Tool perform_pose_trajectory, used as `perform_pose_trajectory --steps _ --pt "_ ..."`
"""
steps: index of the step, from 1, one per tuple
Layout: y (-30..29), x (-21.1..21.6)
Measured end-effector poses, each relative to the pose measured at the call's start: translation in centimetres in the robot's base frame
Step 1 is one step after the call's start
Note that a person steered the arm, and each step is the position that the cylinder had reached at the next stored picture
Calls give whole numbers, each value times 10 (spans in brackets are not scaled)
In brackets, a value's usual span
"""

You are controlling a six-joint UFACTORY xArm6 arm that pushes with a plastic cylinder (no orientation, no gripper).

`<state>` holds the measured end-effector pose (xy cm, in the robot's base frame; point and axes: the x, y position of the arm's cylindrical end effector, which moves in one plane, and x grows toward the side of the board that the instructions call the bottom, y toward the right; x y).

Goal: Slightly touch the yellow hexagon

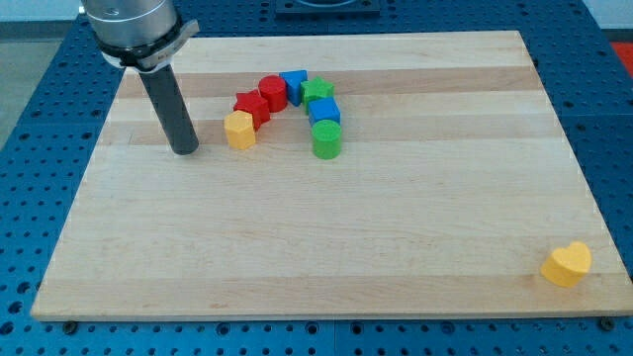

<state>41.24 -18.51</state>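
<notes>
The yellow hexagon (239, 130) lies on the wooden board (326, 237) at the view's upper left, at the left end of an arc of blocks. My tip (185, 150) rests on the board just left of the hexagon, apart from it by a small gap. Touching the hexagon's upper right is a red star-like block (251, 106). Beyond it sit a red cylinder (273, 91), a blue block (294, 84), a green star-like block (317, 93), a blue block (323, 111) and a green cylinder (326, 139).
A yellow heart-shaped block (567, 264) lies near the board's lower right corner. The board sits on a blue perforated table (40, 109). The arm's grey flange (134, 25) hangs above the board's top left corner.
</notes>
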Motion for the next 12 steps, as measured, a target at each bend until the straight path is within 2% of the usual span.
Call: perform_pose_trajectory --steps 2,4,12 --pt "-5 -3" --pt "-5 -26" --pt "24 -27"
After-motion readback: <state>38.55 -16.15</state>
